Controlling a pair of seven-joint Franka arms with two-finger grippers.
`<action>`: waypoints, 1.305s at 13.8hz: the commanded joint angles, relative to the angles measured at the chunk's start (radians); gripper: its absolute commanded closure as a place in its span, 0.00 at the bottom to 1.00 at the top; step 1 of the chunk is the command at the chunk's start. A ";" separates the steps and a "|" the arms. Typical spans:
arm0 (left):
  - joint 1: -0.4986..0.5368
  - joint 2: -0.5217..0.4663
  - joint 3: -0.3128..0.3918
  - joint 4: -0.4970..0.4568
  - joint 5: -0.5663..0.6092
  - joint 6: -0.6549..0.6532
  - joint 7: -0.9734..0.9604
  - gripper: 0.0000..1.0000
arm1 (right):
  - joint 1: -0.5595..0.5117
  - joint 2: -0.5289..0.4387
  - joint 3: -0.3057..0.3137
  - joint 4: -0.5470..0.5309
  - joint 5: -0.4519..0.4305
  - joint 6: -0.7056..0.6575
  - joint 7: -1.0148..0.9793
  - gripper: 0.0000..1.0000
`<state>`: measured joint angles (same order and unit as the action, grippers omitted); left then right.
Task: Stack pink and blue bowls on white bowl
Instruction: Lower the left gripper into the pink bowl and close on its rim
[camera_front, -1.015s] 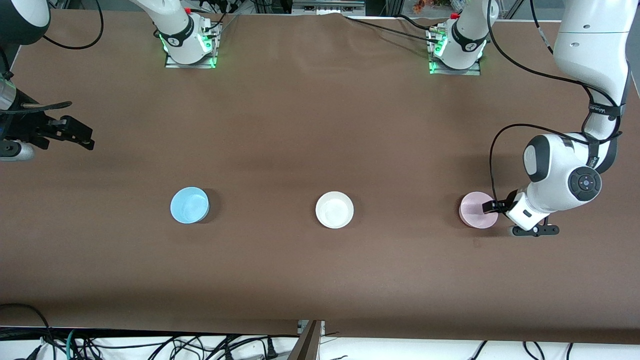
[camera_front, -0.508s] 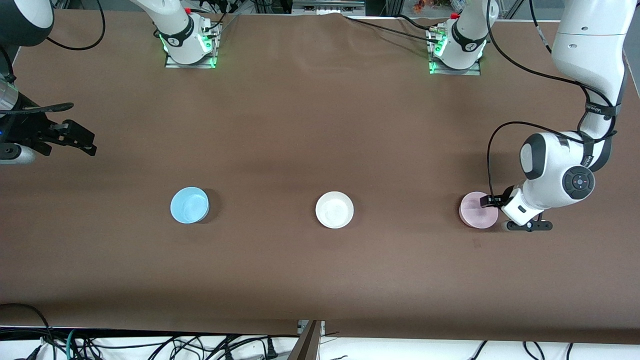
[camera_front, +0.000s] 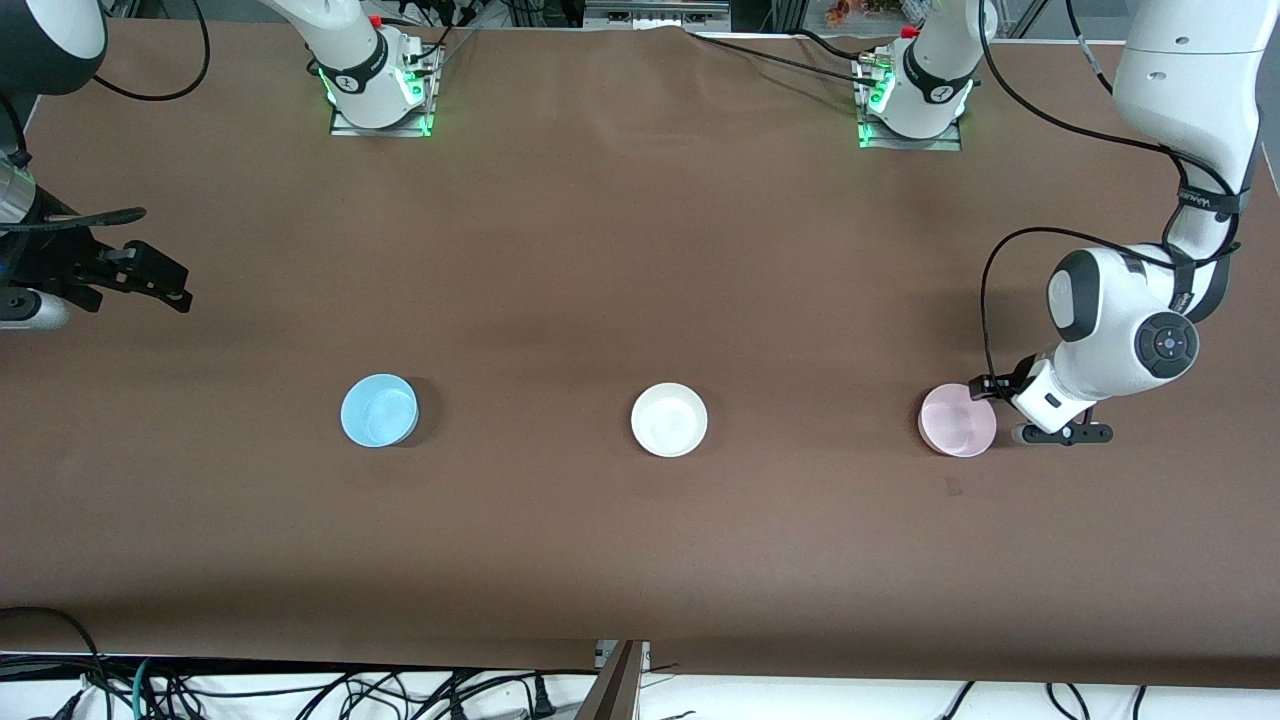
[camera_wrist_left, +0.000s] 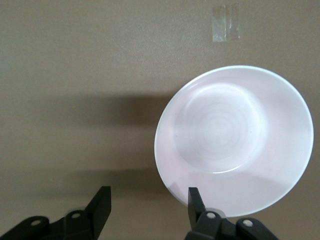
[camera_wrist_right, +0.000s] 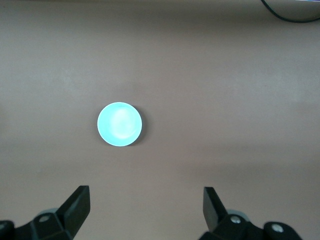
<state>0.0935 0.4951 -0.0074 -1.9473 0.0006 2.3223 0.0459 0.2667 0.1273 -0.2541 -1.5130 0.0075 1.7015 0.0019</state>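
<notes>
The pale pink bowl (camera_front: 955, 421) sits on the table toward the left arm's end, and shows in the left wrist view (camera_wrist_left: 232, 147). My left gripper (camera_front: 983, 388) (camera_wrist_left: 148, 200) is open at the bowl's rim, with one fingertip (camera_wrist_left: 195, 196) over the rim and the other over bare table. The white bowl (camera_front: 669, 419) sits mid-table. The light blue bowl (camera_front: 379, 410) (camera_wrist_right: 119, 124) sits toward the right arm's end. My right gripper (camera_front: 165, 280) (camera_wrist_right: 145, 200) is open and empty, high over the table's right-arm end, away from the blue bowl.
The three bowls stand in one row on the brown table cover (camera_front: 640, 250). A small piece of clear tape (camera_wrist_left: 225, 22) lies on the cover close to the pink bowl. Cables hang below the table's near edge (camera_front: 300, 690).
My left gripper has shifted from over the pink bowl's inside to its rim, toward the arm bases. The right gripper has barely moved. The bowls have not moved.
</notes>
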 joint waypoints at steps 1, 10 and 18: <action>0.011 -0.041 -0.011 -0.045 0.015 0.019 0.014 0.32 | -0.006 0.005 -0.002 0.011 0.019 0.000 0.006 0.00; 0.011 -0.027 -0.014 -0.079 0.001 0.109 0.009 0.42 | -0.006 0.002 -0.002 0.010 0.019 -0.016 0.004 0.00; 0.002 -0.012 -0.016 -0.019 -0.074 0.114 -0.008 0.43 | -0.006 0.002 -0.002 0.008 0.019 -0.019 0.006 0.00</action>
<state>0.0938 0.4870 -0.0167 -1.9898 -0.0481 2.4364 0.0432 0.2656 0.1276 -0.2560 -1.5131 0.0075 1.6975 0.0019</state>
